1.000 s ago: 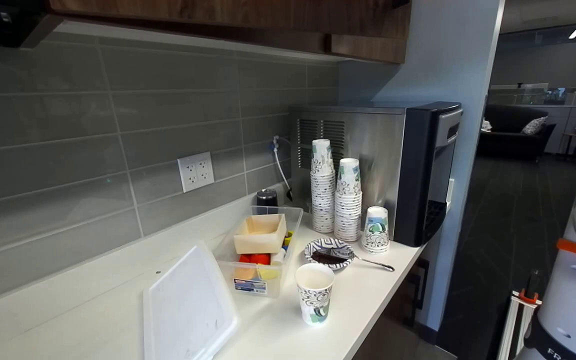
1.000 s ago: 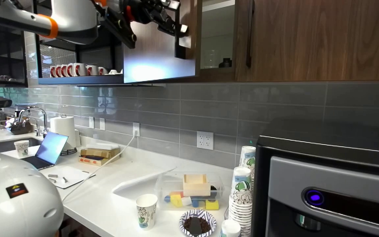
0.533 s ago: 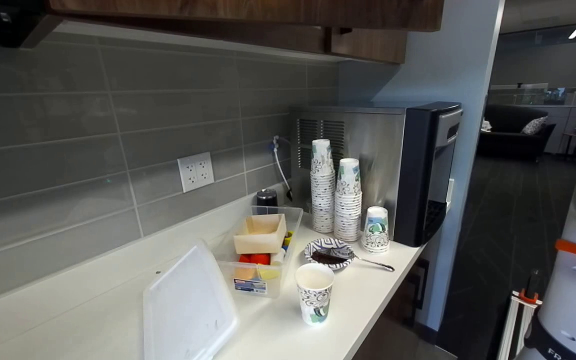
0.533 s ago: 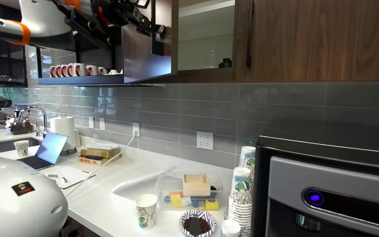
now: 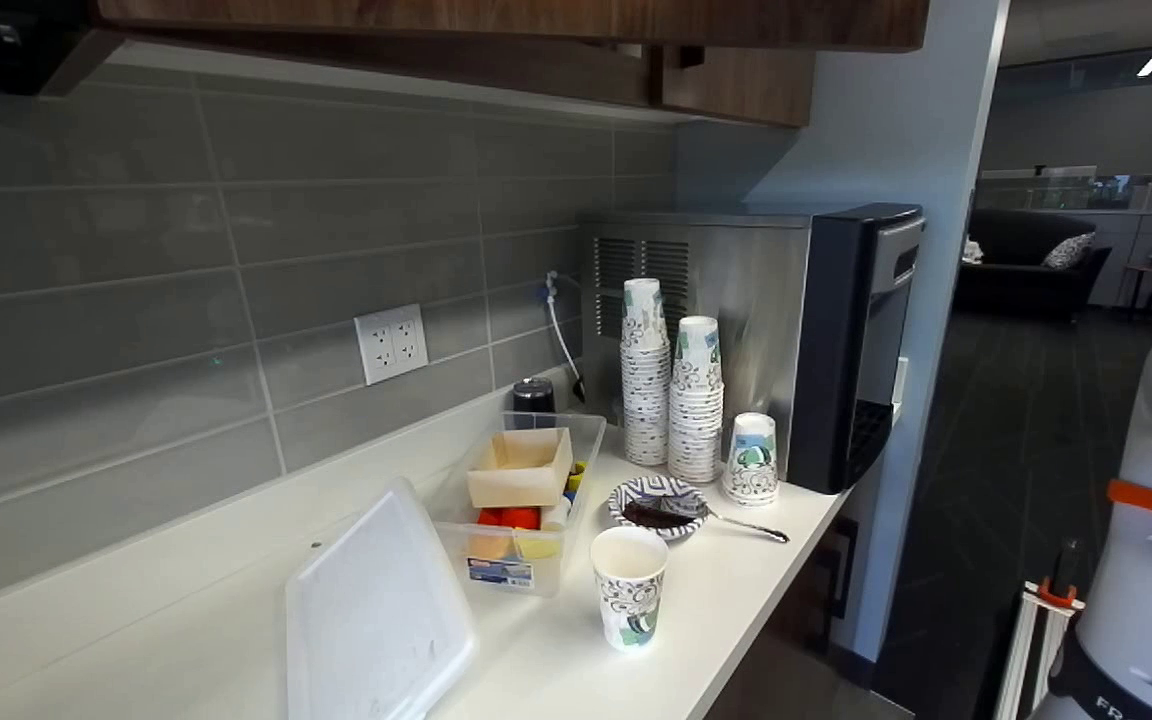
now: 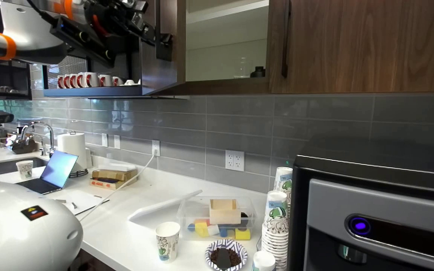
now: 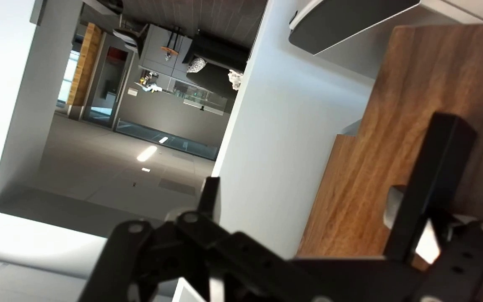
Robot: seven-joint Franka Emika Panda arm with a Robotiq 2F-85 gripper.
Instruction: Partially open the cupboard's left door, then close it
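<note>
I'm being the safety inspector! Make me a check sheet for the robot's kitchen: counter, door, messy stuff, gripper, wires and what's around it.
Surface: white counter, with things standing on it.
Job's things: left door swung open; black handle on its front.
Clutter: paper cup, stacked cups, patterned bowl, clear bin, laptop.
Gripper: open, one finger behind the handle.
Cables: white cord running from a wall outlet towards the counter's front edge.
Surroundings: grey tiled wall; black-and-silver machine; dark sofa farther off.

Arm band (image 5: 1086,690): "FR", rest cut off
Arm sticker (image 6: 34,213): yellow mark, print illegible
Bin label (image 5: 501,572): print too small
</note>
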